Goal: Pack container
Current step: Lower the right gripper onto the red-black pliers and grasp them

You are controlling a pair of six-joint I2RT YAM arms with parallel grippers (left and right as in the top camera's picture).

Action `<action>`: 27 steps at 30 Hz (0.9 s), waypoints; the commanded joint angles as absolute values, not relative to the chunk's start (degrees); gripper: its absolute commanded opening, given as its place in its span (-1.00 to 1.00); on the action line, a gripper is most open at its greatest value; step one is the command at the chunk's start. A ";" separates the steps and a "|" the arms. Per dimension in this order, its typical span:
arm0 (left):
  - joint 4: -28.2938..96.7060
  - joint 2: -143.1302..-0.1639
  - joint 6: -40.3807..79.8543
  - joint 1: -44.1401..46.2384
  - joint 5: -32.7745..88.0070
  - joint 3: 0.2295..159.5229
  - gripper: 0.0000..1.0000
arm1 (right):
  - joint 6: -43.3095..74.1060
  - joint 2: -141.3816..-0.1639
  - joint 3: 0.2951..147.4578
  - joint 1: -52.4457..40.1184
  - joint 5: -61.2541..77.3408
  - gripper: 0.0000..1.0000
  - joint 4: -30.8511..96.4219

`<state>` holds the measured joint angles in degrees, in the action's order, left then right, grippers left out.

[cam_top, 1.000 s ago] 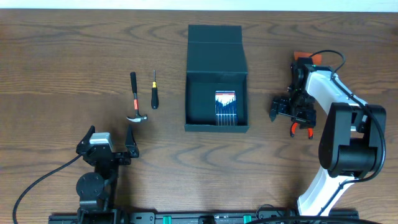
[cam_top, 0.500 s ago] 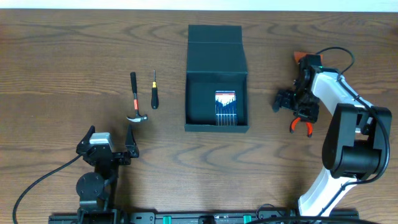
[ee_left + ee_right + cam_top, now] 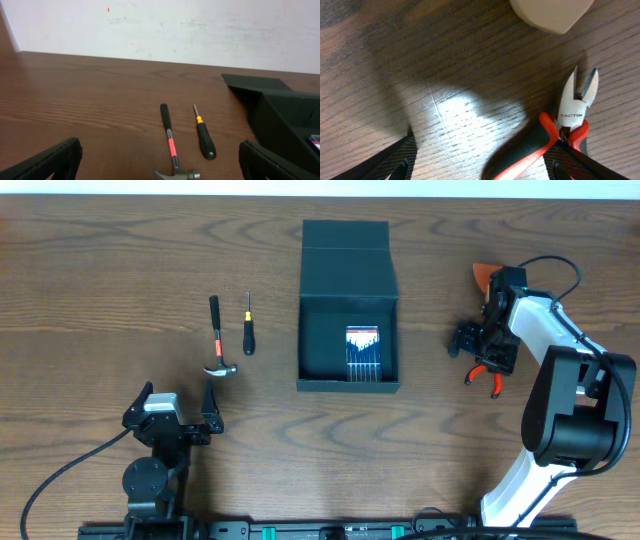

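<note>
The container (image 3: 348,285) is a dark teal-black box standing open mid-table, its lid flap folded back. A card of small screwdrivers (image 3: 362,350) lies inside. A hammer (image 3: 218,340) and a black-handled screwdriver (image 3: 248,325) lie to its left, and both show in the left wrist view, hammer (image 3: 171,150) and screwdriver (image 3: 204,135). My left gripper (image 3: 172,415) is open and empty, just short of the hammer head. Red-handled cutters (image 3: 486,376) lie right of the box. My right gripper (image 3: 481,350) is open, low over them, with one handle (image 3: 540,145) between its fingers.
An orange object (image 3: 483,275) lies beyond the right arm. A pale rounded object (image 3: 550,12) lies just past the cutters' tips. The container's corner (image 3: 290,125) rises at the right of the left wrist view, with a white wall behind the table.
My right gripper has moved right and farther back, away from the container, staying over the cutters, which have shifted slightly. The left arm has not moved.
</note>
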<state>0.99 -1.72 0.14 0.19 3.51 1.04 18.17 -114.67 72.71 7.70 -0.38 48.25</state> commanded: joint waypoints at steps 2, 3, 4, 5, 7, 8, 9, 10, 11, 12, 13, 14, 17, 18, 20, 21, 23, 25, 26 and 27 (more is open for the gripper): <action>1.23 -1.34 -0.19 0.45 4.03 0.23 0.97 | 17.08 -122.26 68.53 8.54 -4.01 0.54 47.07; 1.23 -1.34 -0.19 0.45 4.03 0.23 0.97 | 17.06 -122.26 68.53 8.54 -4.01 0.49 47.07; 1.23 -1.34 -0.19 0.45 4.03 0.23 0.97 | 16.64 -122.26 68.53 8.49 -3.81 0.44 47.07; 1.23 -1.34 -0.19 0.45 4.03 0.23 0.97 | 15.88 -122.26 68.53 8.45 -3.16 0.37 47.00; 1.23 -1.34 -0.19 0.45 4.03 0.23 0.97 | 14.90 -122.26 68.53 8.25 -1.87 0.30 46.76; 1.23 -1.34 -0.19 0.45 4.03 0.23 0.97 | 14.90 -122.26 68.53 8.14 -1.87 0.30 46.65; 1.23 -1.34 -0.19 0.45 4.03 0.23 0.97 | 14.90 -122.26 68.53 8.01 -1.87 0.30 46.65; 1.23 -1.34 -0.19 0.45 4.03 0.23 0.97 | 14.85 -122.26 68.53 7.88 -1.87 0.29 46.65; 1.23 -1.34 -0.19 0.45 4.03 0.23 0.97 | 14.68 -122.26 68.53 7.68 -1.78 0.28 46.65; 1.23 -1.34 -0.19 0.45 4.03 0.23 0.97 | 14.46 -122.26 68.53 7.49 -1.61 0.23 46.65; 1.23 -1.34 -0.19 0.45 4.03 0.23 0.97 | 14.22 -122.26 68.53 7.27 -1.34 0.16 46.65; 1.23 -1.34 -0.19 0.45 4.03 0.23 0.97 | 14.04 -122.26 68.53 7.05 -1.06 0.08 46.65; 1.23 -1.34 -0.19 0.45 4.03 0.23 0.97 | 13.69 -122.26 68.53 6.31 -0.95 -0.07 46.68; 1.23 -1.34 -0.19 0.45 4.03 0.23 0.97 | 13.61 -122.26 68.53 6.09 -0.95 -0.12 46.68; 1.23 -1.34 -0.19 0.45 4.03 0.23 0.97 | 13.08 -122.26 68.53 5.54 -0.54 -0.21 46.68; 1.23 -1.34 -0.19 0.45 4.03 0.23 0.97 | 12.97 -122.26 68.53 5.28 -0.27 -0.28 46.65; 1.23 -1.34 -0.19 0.45 4.03 0.23 0.97 | 12.58 -122.26 68.53 4.80 0.27 -0.36 46.65; 1.23 -1.34 -0.19 0.45 4.03 0.23 0.97 | 12.56 -122.26 68.53 4.32 0.30 -0.45 46.65; 1.23 -1.34 -0.19 0.45 4.03 0.23 0.97 | 12.53 -122.26 68.53 4.01 0.30 -0.51 46.65; 1.23 -1.34 -0.19 0.45 4.03 0.23 0.97 | 12.36 -122.26 68.53 3.73 0.30 -0.54 46.65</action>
<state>0.99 -1.72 0.14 0.19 3.51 1.04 13.08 -114.78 72.99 5.48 -0.54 46.54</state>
